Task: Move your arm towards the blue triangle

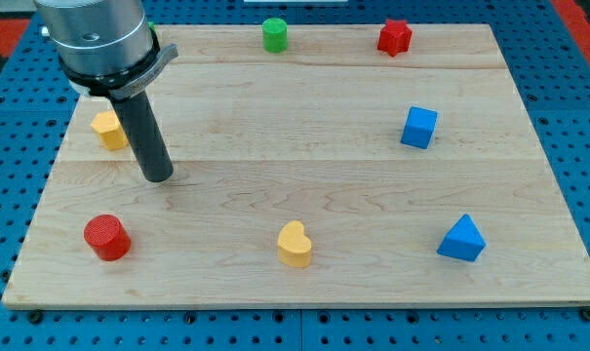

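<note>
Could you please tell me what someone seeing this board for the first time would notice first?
The big grey arm at the view's top left stands out, its dark rod reaching down so that my tip rests on the wooden board, just right of a yellow block. Next come the bright blocks around the edges, above all the blue triangle at the view's bottom right, far from my tip, with the blue cube above it.

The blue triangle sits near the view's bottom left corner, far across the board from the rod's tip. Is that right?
Not quite. The camera view shows the blue triangle near the bottom right corner, not the left. It is indeed far across the board from my tip, which stands beside the yellow block.
</note>
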Robot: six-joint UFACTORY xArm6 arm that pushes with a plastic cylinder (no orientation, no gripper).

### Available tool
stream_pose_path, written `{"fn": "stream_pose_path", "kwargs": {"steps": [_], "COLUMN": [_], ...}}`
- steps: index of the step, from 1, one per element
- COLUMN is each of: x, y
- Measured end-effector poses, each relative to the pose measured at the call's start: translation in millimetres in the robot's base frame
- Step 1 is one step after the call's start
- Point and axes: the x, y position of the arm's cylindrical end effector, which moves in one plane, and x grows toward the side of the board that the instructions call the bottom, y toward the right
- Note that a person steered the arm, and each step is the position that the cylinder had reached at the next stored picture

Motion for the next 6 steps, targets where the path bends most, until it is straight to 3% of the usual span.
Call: {"fn": "stream_pose_path", "kwargs": {"steps": [1, 2, 4, 5, 6], "x": [0, -1, 0, 43, 89], "y": [0, 76, 310, 382, 386]}}
